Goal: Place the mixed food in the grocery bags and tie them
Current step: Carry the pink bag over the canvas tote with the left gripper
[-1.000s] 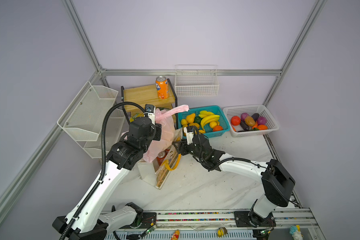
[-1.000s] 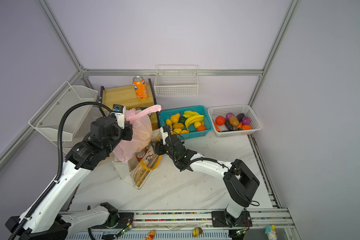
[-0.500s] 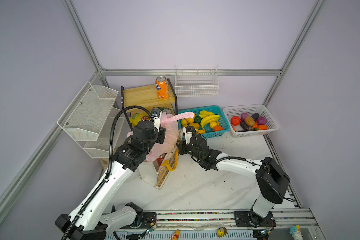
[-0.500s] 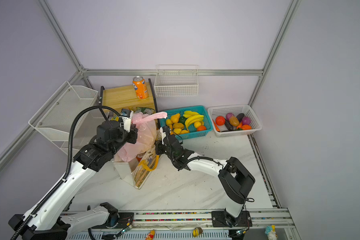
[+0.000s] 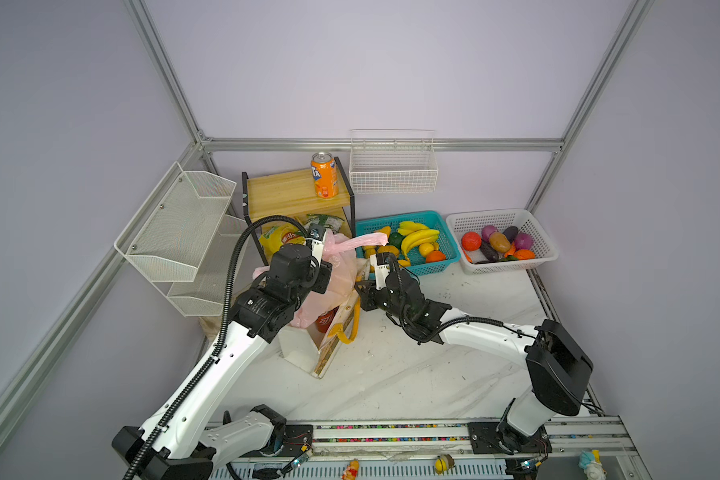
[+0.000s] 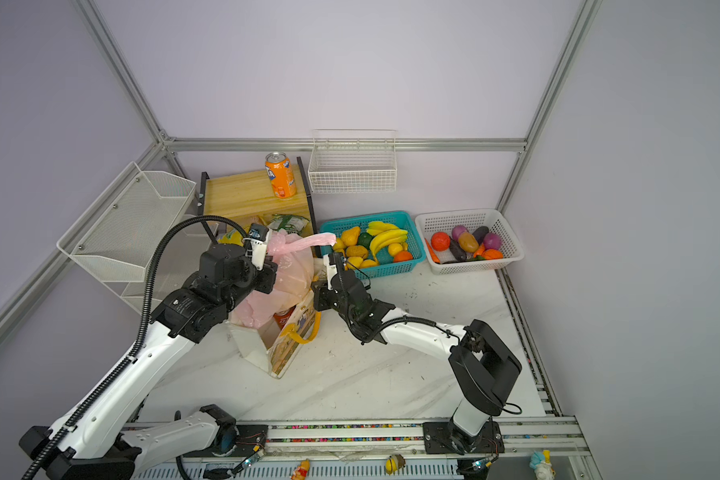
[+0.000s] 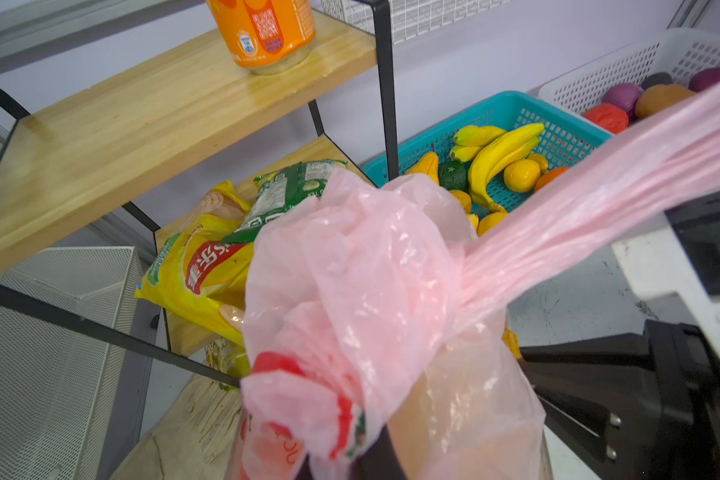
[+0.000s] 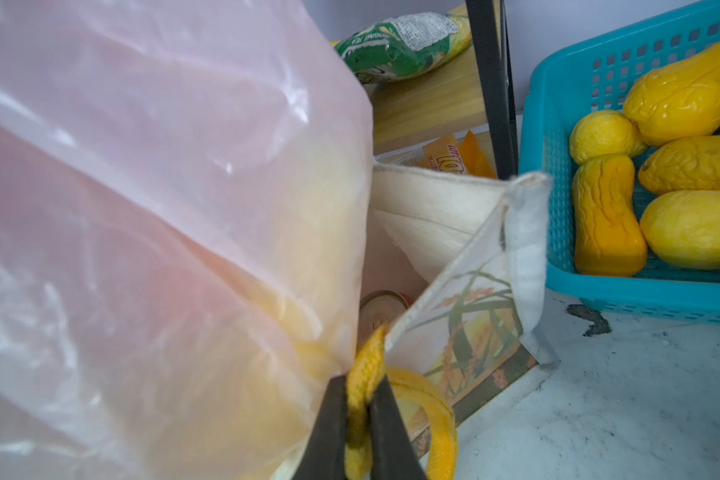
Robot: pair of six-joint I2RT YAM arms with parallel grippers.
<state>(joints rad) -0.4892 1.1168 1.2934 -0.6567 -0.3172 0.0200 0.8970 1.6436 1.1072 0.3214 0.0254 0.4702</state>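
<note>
- The pink bag (image 5: 338,272) is thin, crinkly, see-through film. It bulges over the open mouth of the canvas tote (image 5: 336,337), at the back left of the table (image 5: 412,374), just in front of the wooden shelf (image 5: 289,193). Rounded yellowish shapes show through its wall in the right wrist view.
- It looks light but floppy and slippery, and likely to stretch or tear. I judge the best hold is the gathered neck or the twisted handle strip (image 5: 362,242), which juts toward the teal basket (image 5: 449,244), rather than the thin wall.
- The left gripper (image 7: 346,457) is closed, with a bunch of the pink film pinched at its tip.
- The tote is stiffer woven cloth with a printed front, and it gapes open. A red can (image 8: 381,309) sits down inside it, beside the pink bag.
- The right gripper (image 8: 360,419) is pinched tight on the tote's yellow handle (image 8: 364,365), a soft braided strap that should give a sure grip.
- Further out, an orange soda can (image 5: 324,176) stands on the shelf top, with glossy snack packets (image 7: 200,266) on the board below. The teal basket holds smooth plastic fruit, and a white basket (image 5: 508,266) of vegetables sits beside it on the right.
</note>
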